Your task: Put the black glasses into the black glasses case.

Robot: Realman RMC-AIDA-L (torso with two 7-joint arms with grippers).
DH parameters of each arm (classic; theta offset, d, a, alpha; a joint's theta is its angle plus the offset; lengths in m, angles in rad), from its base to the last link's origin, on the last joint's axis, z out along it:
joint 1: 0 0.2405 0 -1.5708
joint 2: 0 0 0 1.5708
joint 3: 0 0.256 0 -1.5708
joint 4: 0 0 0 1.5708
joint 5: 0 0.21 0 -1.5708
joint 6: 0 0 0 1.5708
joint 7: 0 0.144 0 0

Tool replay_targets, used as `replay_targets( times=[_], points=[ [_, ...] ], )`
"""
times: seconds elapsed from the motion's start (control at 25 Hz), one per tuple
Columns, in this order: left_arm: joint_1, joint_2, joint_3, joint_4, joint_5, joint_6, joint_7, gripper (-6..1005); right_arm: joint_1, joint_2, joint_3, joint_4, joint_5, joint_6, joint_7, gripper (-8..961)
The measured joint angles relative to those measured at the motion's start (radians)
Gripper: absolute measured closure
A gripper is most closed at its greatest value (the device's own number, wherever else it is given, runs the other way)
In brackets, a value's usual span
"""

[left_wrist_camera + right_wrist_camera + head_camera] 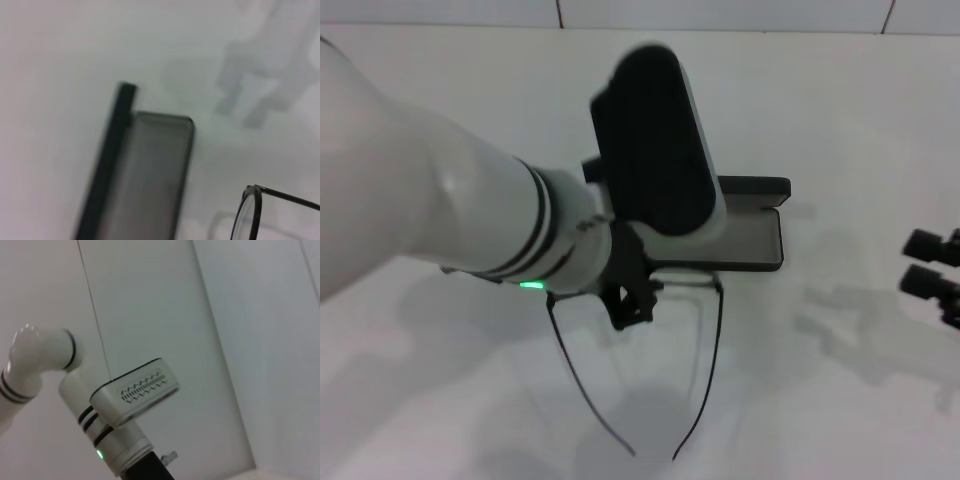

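The black glasses case (752, 237) lies open on the white table, grey lining up, with its lid (755, 186) standing at the far side. My left gripper (628, 305) is just in front of the case, shut on the front of the black glasses (717, 330). The glasses hang a little above the table, with their long temple arms pointing toward me. The left wrist view shows the open case (150, 180) and one lens rim of the glasses (256, 210) beside it. My right gripper (927, 263) is moving at the right edge, open and empty.
The white table (840, 120) carries nothing else. A tiled wall edge (720, 15) runs along the back. My bulky left arm (440, 200) hides the left part of the case. The right wrist view shows only the left arm (115, 435) against the wall.
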Motion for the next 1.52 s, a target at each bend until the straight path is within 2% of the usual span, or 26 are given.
replay_targets(
  times=[0.24,0.32,0.48,0.56,0.68,0.8,0.92,1.32,1.52],
  points=[
    [0.063,0.000,-0.068,0.160,-0.023,0.006,-0.021,878,-0.025,-0.001,0.105,0.013,0.000,-0.105,-0.041,629],
    [0.076,0.000,-0.115,0.191,-0.093,0.006,-0.017,878,-0.038,0.004,0.157,0.017,-0.001,-0.155,-0.081,630],
    [0.086,0.003,-0.307,0.189,-0.398,0.004,0.018,878,-0.048,0.026,0.261,0.028,0.000,-0.243,-0.172,634],
    [0.104,0.004,-0.440,0.159,-0.635,0.012,0.074,878,-0.041,0.041,0.298,0.030,0.005,-0.275,-0.224,655],
    [0.111,0.005,-0.551,0.091,-0.837,0.035,0.133,878,-0.029,0.049,0.312,0.031,0.019,-0.295,-0.276,717],
    [0.105,0.007,-0.614,0.014,-0.959,0.068,0.150,878,0.004,0.053,0.313,0.032,0.038,-0.316,-0.301,811],
    [0.104,0.005,-0.627,-0.031,-0.994,0.082,0.158,878,0.045,0.057,0.308,0.031,0.046,-0.325,-0.302,923],
    [0.100,-0.001,-0.588,-0.191,-1.022,0.051,0.197,878,0.193,0.073,0.240,0.027,0.085,-0.324,-0.303,940],
    [0.088,-0.002,-0.573,-0.239,-1.060,0.023,0.217,878,0.257,0.081,0.138,0.034,0.084,-0.275,-0.313,942]
  ],
)
